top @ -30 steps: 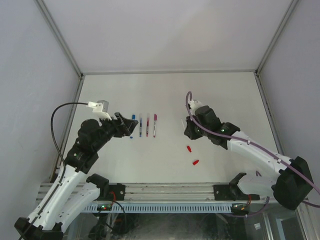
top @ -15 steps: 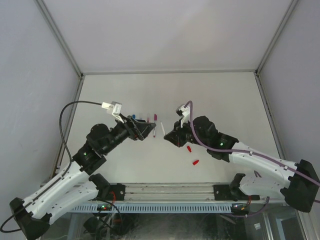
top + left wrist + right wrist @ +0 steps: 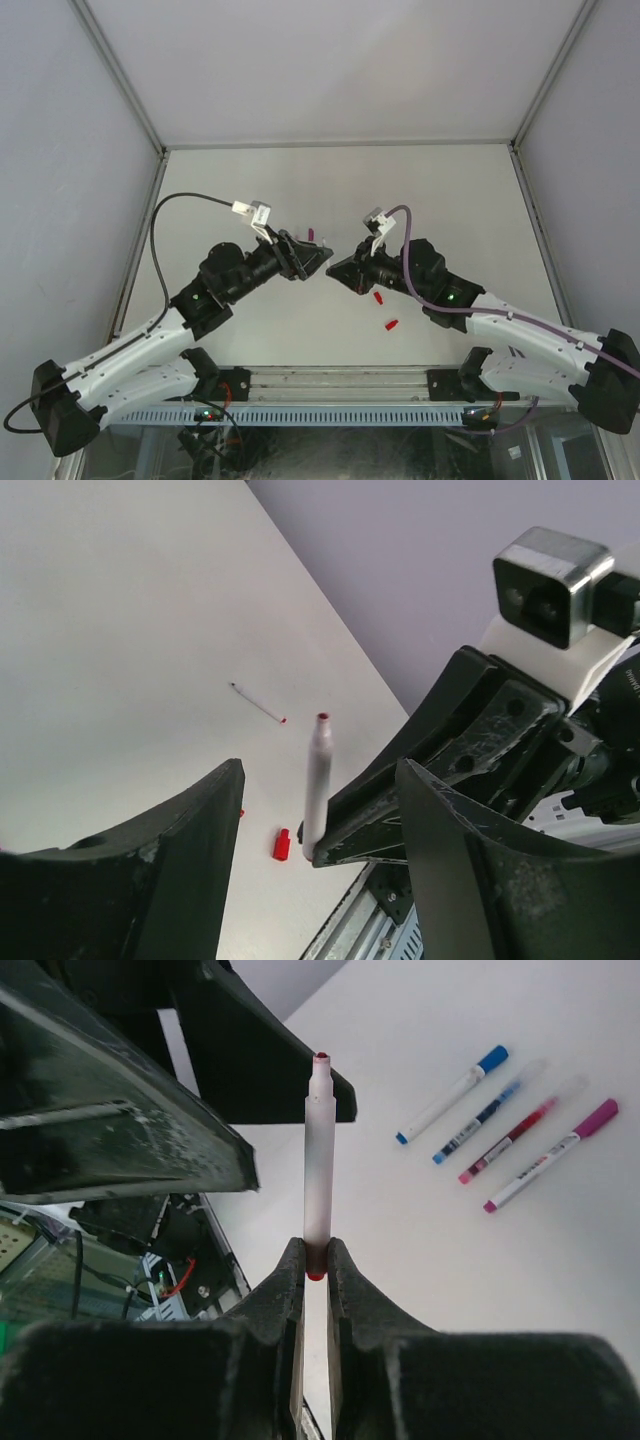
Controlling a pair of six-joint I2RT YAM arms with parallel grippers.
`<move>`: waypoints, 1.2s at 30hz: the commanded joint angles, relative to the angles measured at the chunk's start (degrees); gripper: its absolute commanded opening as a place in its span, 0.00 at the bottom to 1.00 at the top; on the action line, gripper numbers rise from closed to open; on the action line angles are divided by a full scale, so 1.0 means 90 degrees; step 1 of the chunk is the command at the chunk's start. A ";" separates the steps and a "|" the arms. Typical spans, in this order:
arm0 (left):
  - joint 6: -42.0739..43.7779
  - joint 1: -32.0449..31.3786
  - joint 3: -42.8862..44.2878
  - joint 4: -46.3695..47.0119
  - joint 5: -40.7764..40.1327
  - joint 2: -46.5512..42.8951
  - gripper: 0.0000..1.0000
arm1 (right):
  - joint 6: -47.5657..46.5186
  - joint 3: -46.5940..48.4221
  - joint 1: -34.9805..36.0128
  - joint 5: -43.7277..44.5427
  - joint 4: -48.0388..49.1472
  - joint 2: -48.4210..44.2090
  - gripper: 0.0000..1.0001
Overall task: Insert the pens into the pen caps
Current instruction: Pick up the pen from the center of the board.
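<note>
Here, right gripper [image 3: 315, 1252] clamped on a red-tipped pen [image 3: 319, 1160] by its tail; left gripper [image 3: 320, 780] spread wide, empty, facing the tip.

Saw a smooth, matt white table [image 3: 330, 180]. Noted a pen [image 3: 318, 1160] of frosted, faintly glossy plastic. Found black plastic fingers [image 3: 170, 870] on the left gripper [image 3: 318, 770], scuffed and dull.

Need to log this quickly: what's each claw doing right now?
Left claw: open, holding nothing.
Right claw: closed on the red-tipped pen.
</note>
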 commanded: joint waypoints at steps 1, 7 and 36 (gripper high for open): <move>-0.0137 -0.0079 -0.0078 0.0497 -0.0016 0.0048 0.65 | 0.0120 0.0006 0.0051 -0.0034 0.0553 -0.0294 0.00; -0.0189 -0.0144 0.0044 0.0538 0.0190 0.0360 0.52 | 0.0143 0.0004 0.0061 -0.0028 0.0570 -0.0398 0.00; -0.0044 -0.0617 0.0192 0.0546 0.0067 0.0651 0.16 | 0.0621 0.0009 0.0051 0.0813 0.0284 -0.0783 0.00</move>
